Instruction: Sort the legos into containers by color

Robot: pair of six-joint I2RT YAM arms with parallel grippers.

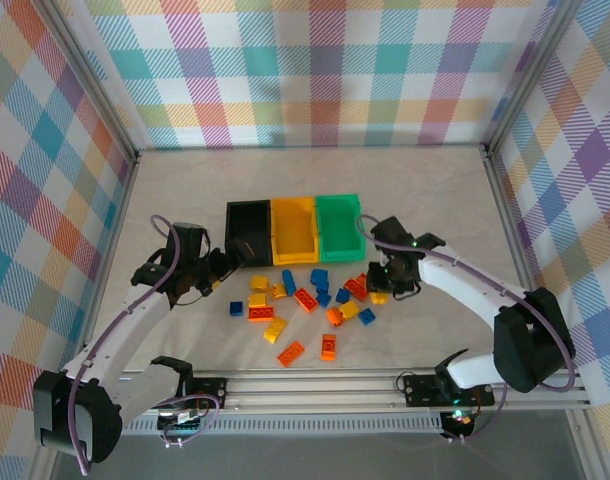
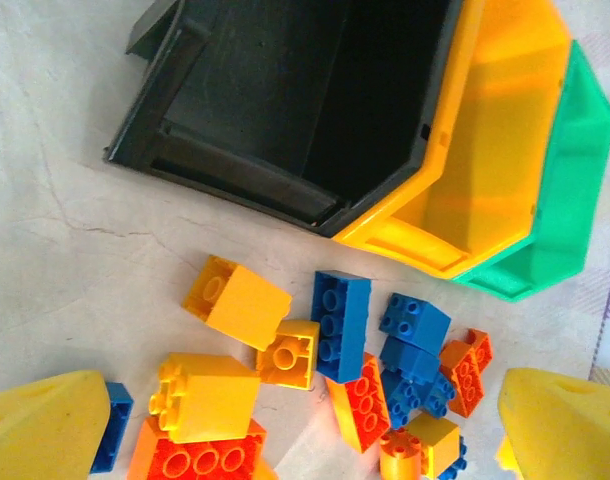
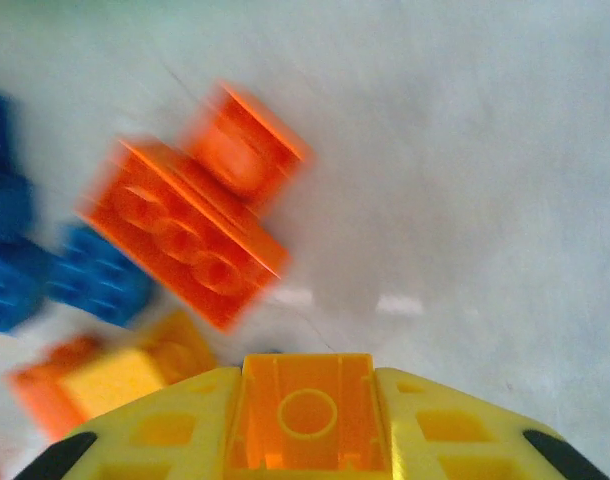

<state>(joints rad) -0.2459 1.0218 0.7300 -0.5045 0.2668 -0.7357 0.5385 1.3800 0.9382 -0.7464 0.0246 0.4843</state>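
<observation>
In the right end effector [image 3: 307, 388] sits a lego [image 3: 307, 415].

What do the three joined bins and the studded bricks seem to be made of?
Black bin, yellow-orange bin and green bin: moulded plastic, semi-gloss, going by thin walls and soft sheen. Studded bricks: hard, smooth plastic, likely; crisp moulded studs.

Pastel plaid walls [image 1: 315, 70] fill the top and both sides. A pale marbled table [image 1: 315, 175] lies at centre, evenly lit, with a metal rail [image 1: 315, 385] along the bottom.
</observation>
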